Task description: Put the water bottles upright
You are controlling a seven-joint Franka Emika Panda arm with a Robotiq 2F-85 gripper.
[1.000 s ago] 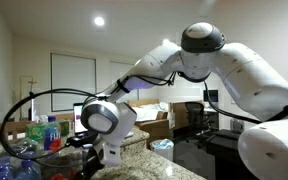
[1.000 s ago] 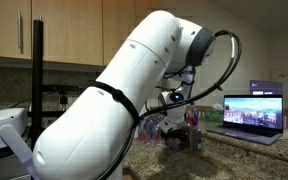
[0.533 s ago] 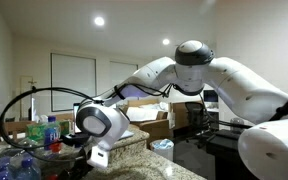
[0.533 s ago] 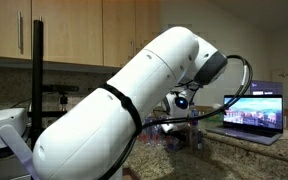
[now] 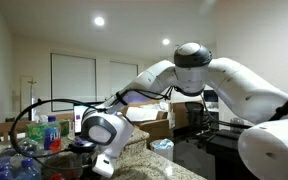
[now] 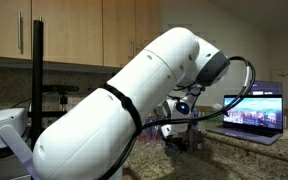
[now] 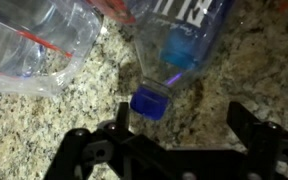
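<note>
My gripper (image 7: 176, 128) is spread to full width and grips nothing. In the wrist view its two dark fingers (image 7: 92, 152) enter from the bottom edge, one at lower left and one at lower right. A blue-capped bottle (image 7: 189, 35) lies on its side on the granite counter (image 7: 44, 120) at upper centre. Its cap (image 7: 150, 101) points down the frame toward the gap between my fingers and touches neither. A second bottle (image 7: 39, 40), clear with a red line across it, lies at upper left, just beside the first. In an exterior view, my gripper (image 5: 102, 165) sits low over the counter at lower left, near a cluster of upright bottles (image 5: 46, 132). In an exterior view, an open laptop (image 6: 252, 112) stands at right.
</note>
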